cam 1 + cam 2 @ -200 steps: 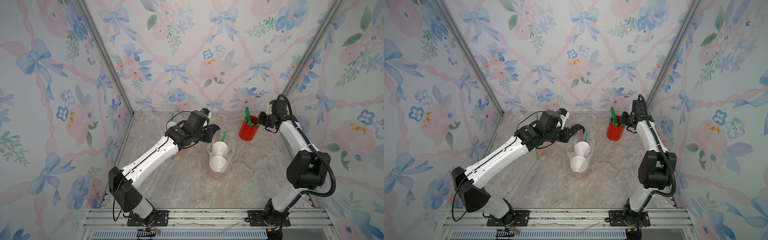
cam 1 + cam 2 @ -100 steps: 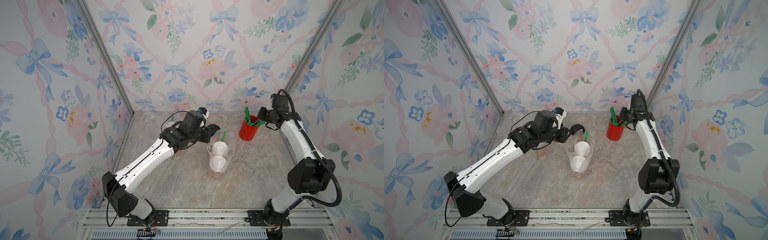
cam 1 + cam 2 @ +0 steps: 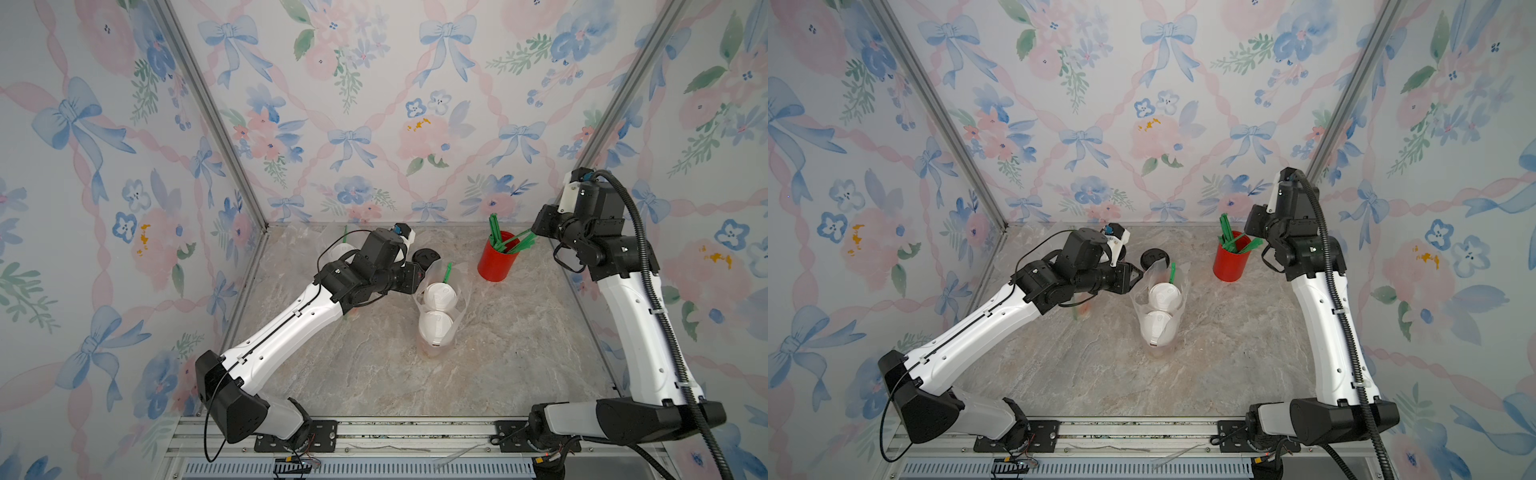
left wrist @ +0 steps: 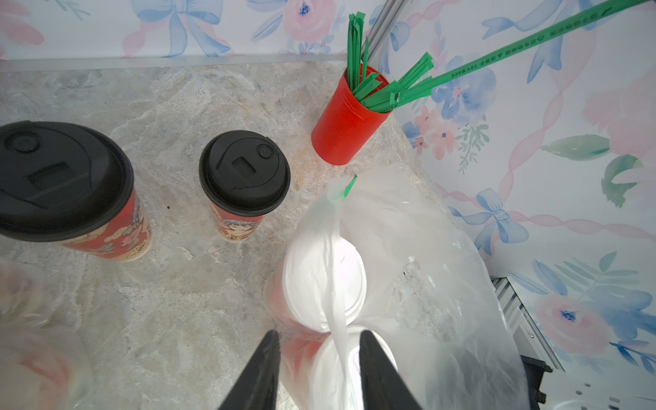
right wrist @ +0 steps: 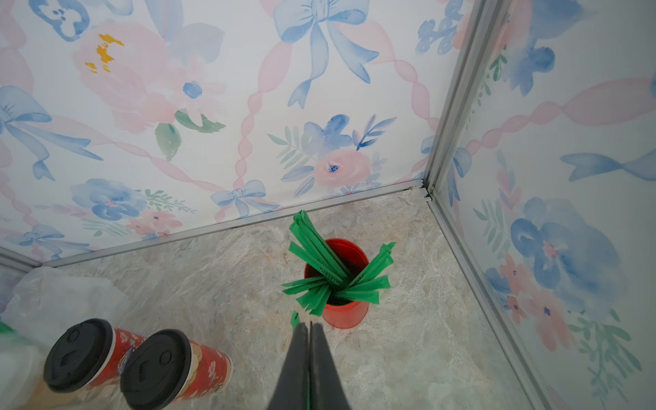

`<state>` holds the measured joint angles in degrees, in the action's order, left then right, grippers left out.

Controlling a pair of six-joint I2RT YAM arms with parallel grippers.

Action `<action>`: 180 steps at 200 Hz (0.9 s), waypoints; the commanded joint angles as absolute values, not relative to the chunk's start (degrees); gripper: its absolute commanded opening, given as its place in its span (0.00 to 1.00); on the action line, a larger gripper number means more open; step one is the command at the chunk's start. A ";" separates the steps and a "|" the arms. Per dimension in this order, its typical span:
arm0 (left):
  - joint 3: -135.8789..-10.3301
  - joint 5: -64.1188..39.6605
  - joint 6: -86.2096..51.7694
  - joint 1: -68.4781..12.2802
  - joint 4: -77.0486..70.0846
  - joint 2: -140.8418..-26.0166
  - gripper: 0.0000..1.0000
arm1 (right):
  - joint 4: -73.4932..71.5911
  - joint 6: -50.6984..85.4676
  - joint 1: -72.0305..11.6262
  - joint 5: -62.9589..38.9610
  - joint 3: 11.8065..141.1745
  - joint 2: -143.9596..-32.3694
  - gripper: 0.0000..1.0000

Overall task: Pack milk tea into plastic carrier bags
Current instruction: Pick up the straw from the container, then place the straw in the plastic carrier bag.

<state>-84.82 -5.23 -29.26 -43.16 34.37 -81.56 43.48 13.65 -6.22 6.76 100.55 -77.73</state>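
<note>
Two white-lidded milk tea cups (image 3: 439,296) (image 3: 1156,328) stand inside a clear plastic carrier bag (image 3: 460,309) (image 4: 426,248) with a green straw sticking up. My left gripper (image 3: 419,274) (image 4: 319,335) is open at the bag's left side, and the bag's twisted handle (image 4: 332,248) runs between its fingers. Two black-lidded red milk tea cups (image 4: 244,174) (image 5: 156,369) stand bare on the table behind it. Above and to the right of the red straw cup (image 3: 496,264) (image 5: 342,312), my right gripper (image 3: 536,235) (image 5: 309,324) is shut on one green straw (image 4: 532,39).
Another clear bag (image 3: 332,249) holding a white-lidded cup and a straw sits at the back left, partly hidden by my left arm. Floral walls close the table on three sides, and a metal rail (image 3: 374,432) runs along the front.
The left gripper's jaws have spread apart around the bag handle. The right gripper has closed on a green straw at the red cup.
</note>
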 commanded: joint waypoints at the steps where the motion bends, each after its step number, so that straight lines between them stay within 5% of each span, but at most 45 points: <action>1: -83.63 -6.20 -30.48 -44.40 34.26 -79.70 0.41 | 49.53 12.76 -9.71 7.69 103.71 -74.06 0.05; 134: -78.03 -6.66 -33.84 -49.10 41.33 -75.10 0.46 | 73.09 12.41 -39.66 0.16 120.37 -75.52 0.05; 180: -76.73 -8.07 -34.64 -49.91 41.31 -73.39 0.35 | 77.59 12.56 -46.37 0.13 120.67 -78.03 0.05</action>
